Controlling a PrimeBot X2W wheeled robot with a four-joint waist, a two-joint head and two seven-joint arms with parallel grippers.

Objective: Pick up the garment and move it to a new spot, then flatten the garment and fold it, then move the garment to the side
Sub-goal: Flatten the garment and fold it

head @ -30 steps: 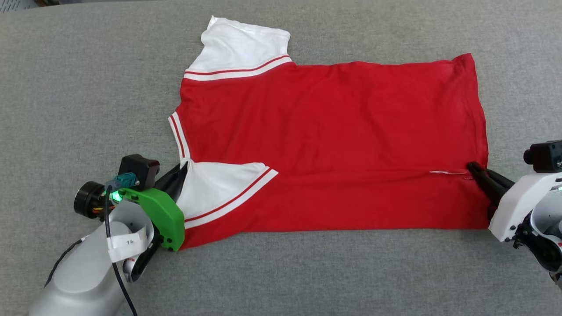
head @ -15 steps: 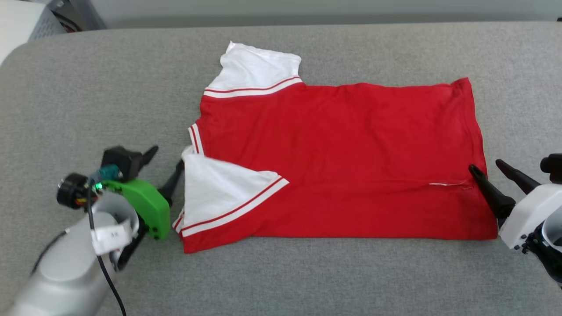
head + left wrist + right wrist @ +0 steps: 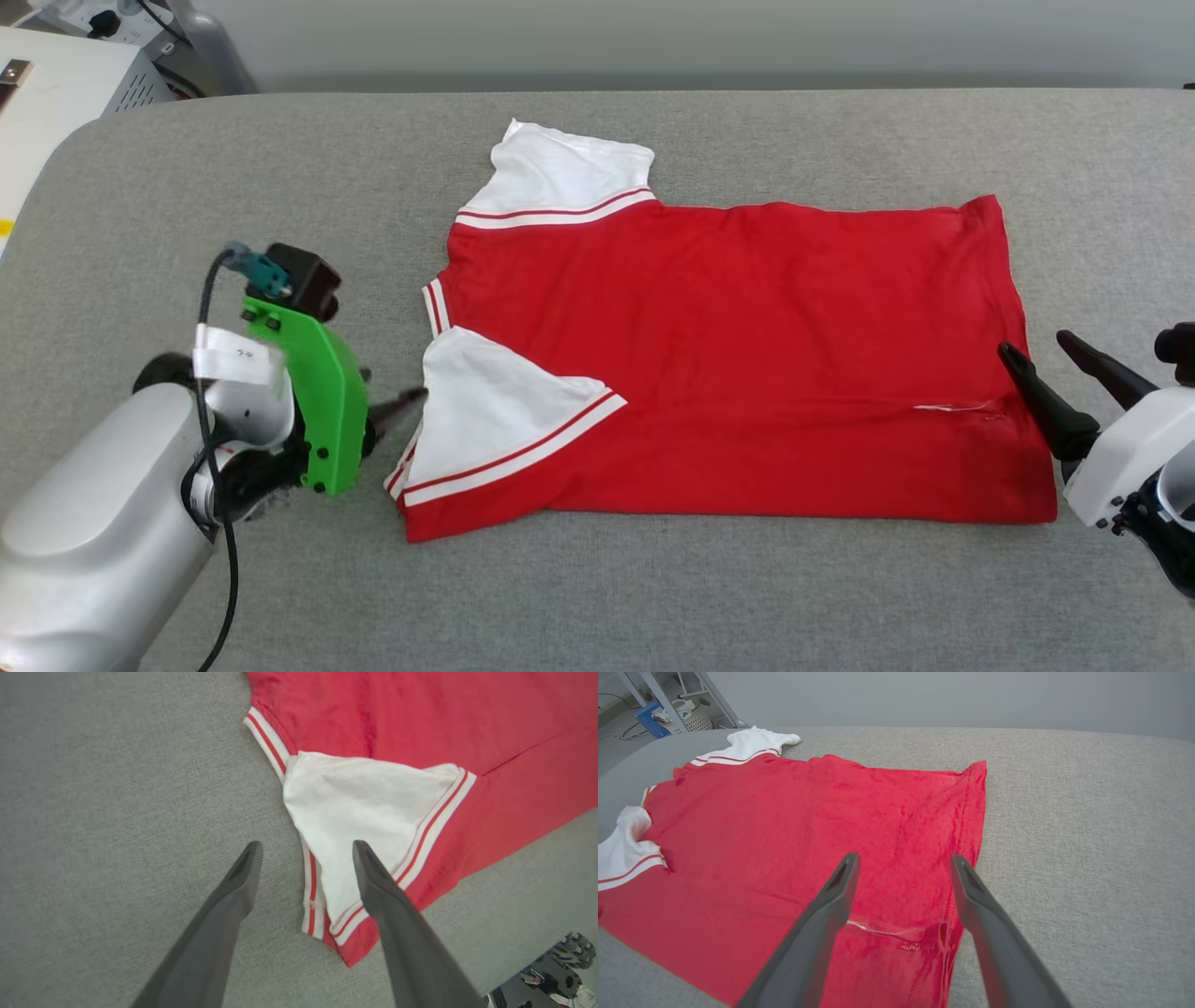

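Grey fabric surface [image 3: 653, 597] beneath the red garment [image 3: 738, 345], left tool [image 3: 306, 843] and right tool [image 3: 1035, 343] both apart, empty.

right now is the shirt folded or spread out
Partly folded: the garment lies flat, but its near long edge is turned over onto the body, with the near white sleeve lying on the red.

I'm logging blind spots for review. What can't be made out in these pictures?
- The left gripper: in the head view its green mount hides most of the fingers.
- The garment: underside and the layer beneath the folded near strip, covered by its own cloth.
- The white strip near the hem: too small to identify, head and right wrist views.
- The right gripper: arm cut by head view's right edge.
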